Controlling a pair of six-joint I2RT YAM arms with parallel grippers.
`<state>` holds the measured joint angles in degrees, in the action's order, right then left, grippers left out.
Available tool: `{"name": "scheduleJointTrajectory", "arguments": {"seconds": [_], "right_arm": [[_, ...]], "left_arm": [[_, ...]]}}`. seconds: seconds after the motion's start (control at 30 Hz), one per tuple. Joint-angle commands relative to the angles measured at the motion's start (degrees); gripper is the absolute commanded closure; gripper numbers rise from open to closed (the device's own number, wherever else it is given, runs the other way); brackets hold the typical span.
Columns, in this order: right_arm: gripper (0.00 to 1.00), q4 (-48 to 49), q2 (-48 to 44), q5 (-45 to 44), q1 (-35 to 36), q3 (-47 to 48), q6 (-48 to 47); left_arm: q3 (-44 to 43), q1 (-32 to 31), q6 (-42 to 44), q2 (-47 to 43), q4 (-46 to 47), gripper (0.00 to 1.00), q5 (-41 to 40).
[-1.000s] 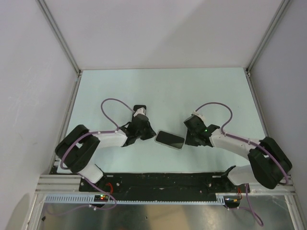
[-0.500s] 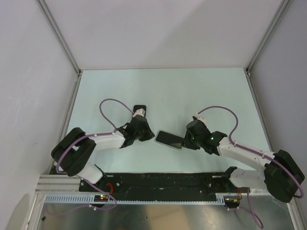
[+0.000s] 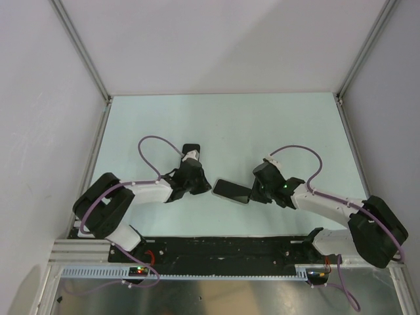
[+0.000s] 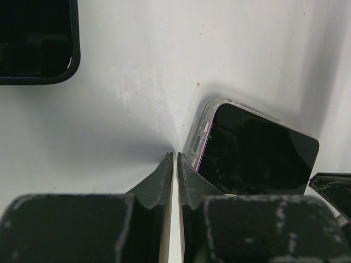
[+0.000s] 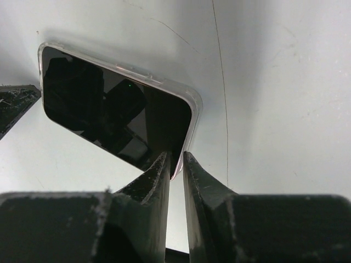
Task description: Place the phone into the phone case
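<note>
Status, near to far, all positions relative to the phone point(image 3: 232, 191).

Nearest: mounting rail point(image 3: 216, 249) carrying both arm bases, on the near side of the phone and well apart from it. Both arms extend low toward the phone, one from each side, with a purple cable point(image 3: 155, 136) looped over each wrist.

The phone lies flat on the table point(image 3: 230, 118), dark screen up, slightly skewed, between the two grippers. The clear case point(image 5: 195, 102) rim shows around the phone's edges in both wrist views, so the phone sits inside it. Can't tell if every corner is fully seated.

Left gripper point(image 4: 175, 157): at the phone's left short end, tips down at the table just beside the case corner. Jaws are pressed nearly together with only a hairline slit, and nothing is between them. Whether the tips touch the case or stop just short, can't tell.

Right gripper point(image 5: 174, 160): at the phone's right end. Jaws stand a narrow gap apart, still closing over a corner of the phone and its case rim, which pokes into the gap. The left gripper's tip shows at the opposite end in that view.

Beyond the phone, to its far left: dark slab point(image 3: 191, 150), flat on the table, rounded corners, just behind the left wrist and apart from the phone. Can't tell what it is. Farther out: more table, then white walls point(image 3: 216, 46).
</note>
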<state>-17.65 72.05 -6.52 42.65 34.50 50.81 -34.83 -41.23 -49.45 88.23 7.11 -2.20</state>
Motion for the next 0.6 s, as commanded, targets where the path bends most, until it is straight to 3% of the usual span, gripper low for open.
{"name": "scheduleJointTrajectory", "arguments": {"seconds": [0.0,0.57], "right_arm": [[0.82,2.64,1.69,-0.03,-0.35,0.16,-0.07],[0.96,-3.7,10.05,-5.92,2.45,5.25,-3.48]], "left_arm": [[-1.45,-0.28,1.45,0.81,0.53,0.89,0.37],[-2.13,-2.07,0.91,2.61,0.62,0.9,0.44]]}}
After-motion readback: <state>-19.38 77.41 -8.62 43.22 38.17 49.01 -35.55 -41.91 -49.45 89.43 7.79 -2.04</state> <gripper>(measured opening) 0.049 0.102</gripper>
